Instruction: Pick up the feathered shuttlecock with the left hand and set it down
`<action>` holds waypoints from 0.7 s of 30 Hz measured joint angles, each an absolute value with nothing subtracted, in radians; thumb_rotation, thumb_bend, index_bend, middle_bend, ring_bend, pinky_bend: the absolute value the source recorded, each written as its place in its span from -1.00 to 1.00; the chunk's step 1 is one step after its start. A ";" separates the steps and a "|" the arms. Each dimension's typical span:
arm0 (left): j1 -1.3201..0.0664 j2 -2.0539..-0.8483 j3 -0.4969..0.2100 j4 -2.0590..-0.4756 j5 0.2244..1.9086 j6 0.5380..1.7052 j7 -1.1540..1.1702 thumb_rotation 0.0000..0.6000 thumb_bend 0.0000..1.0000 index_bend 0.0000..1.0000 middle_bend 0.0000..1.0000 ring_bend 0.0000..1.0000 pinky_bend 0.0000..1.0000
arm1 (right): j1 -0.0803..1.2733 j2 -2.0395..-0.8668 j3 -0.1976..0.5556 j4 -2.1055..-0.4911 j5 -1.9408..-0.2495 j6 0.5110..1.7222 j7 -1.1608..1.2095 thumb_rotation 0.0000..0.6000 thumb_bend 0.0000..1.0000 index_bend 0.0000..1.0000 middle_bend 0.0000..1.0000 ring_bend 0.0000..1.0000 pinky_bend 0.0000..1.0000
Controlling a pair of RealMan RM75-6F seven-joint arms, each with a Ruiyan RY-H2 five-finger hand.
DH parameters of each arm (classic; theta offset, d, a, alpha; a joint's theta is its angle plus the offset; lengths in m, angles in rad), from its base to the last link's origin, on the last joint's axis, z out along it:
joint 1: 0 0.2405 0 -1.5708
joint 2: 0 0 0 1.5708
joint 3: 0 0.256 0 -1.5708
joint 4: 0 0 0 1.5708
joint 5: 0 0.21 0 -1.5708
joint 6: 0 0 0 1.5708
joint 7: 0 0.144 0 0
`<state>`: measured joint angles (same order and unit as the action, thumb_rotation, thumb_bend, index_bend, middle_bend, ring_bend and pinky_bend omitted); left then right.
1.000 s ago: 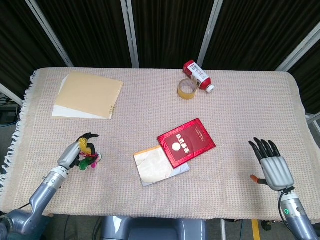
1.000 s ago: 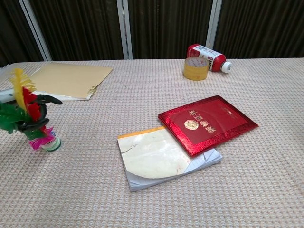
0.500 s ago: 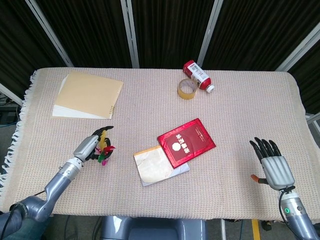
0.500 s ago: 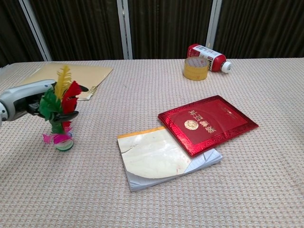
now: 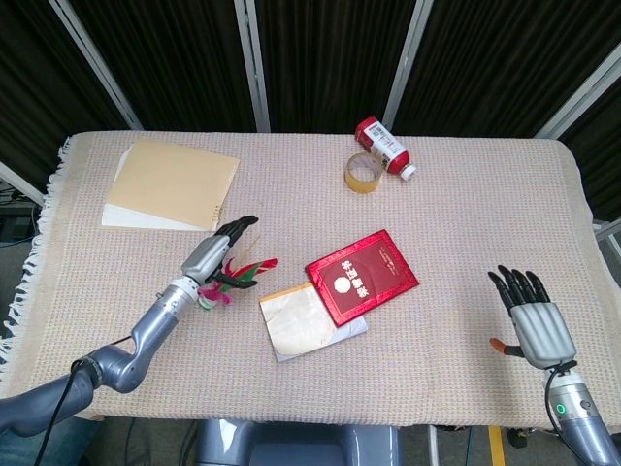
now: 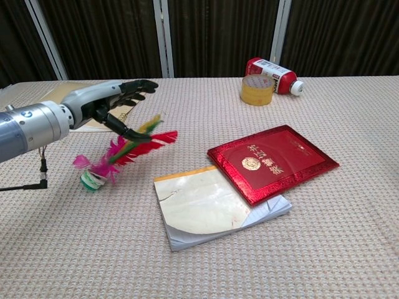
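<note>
Two stacked booklets [image 6: 224,205] beside shuttlecock [image 6: 121,156]

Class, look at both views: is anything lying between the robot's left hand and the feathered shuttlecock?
Nothing visible does. The left hand is right at the shuttlecock, its fingers against the tilted feathers. The notepad lies off to the side, apart from both.
</note>
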<state>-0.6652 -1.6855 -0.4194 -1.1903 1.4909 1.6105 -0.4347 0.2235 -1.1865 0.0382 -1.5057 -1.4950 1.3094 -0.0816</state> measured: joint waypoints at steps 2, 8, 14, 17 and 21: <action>-0.674 -1.688 -0.422 -1.188 1.489 1.604 -0.420 1.00 -0.94 -1.00 -1.00 -1.00 -1.00 | 0.224 -1.186 0.038 -1.504 -1.494 1.308 -0.080 1.00 -0.85 -1.00 -1.00 -1.00 -1.00; -0.690 -1.686 -0.419 -1.205 1.488 1.588 -0.362 1.00 -0.89 -1.00 -1.00 -1.00 -1.00 | 0.224 -1.185 0.037 -1.506 -1.499 1.309 -0.079 1.00 -0.85 -1.00 -1.00 -1.00 -1.00; -0.629 -1.617 -0.363 -1.279 1.528 1.636 -0.305 0.90 -0.83 -0.97 -1.00 -1.00 -1.00 | 0.213 -1.180 0.038 -1.509 -1.506 1.340 -0.070 1.00 -0.85 -1.00 -1.00 -1.00 -1.00; -0.554 -1.550 -0.306 -1.322 1.540 1.661 -0.214 0.89 -0.84 -0.98 -1.00 -1.00 -1.00 | 0.203 -1.172 0.043 -1.511 -1.502 1.359 -0.058 1.00 -0.85 -1.00 -1.00 -1.00 -1.00; -0.395 -1.445 -0.223 -1.413 1.518 1.719 -0.055 0.88 -0.84 -0.99 -1.00 -1.00 -1.00 | 0.193 -1.163 0.049 -1.514 -1.481 1.363 -0.053 1.00 -0.85 -1.00 -1.00 -1.00 -1.00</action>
<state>-0.3954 -1.4447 -0.2233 -1.4125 1.5182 1.7191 -0.0545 0.1929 -1.1634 0.0489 -1.5141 -1.4813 1.3629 -0.0533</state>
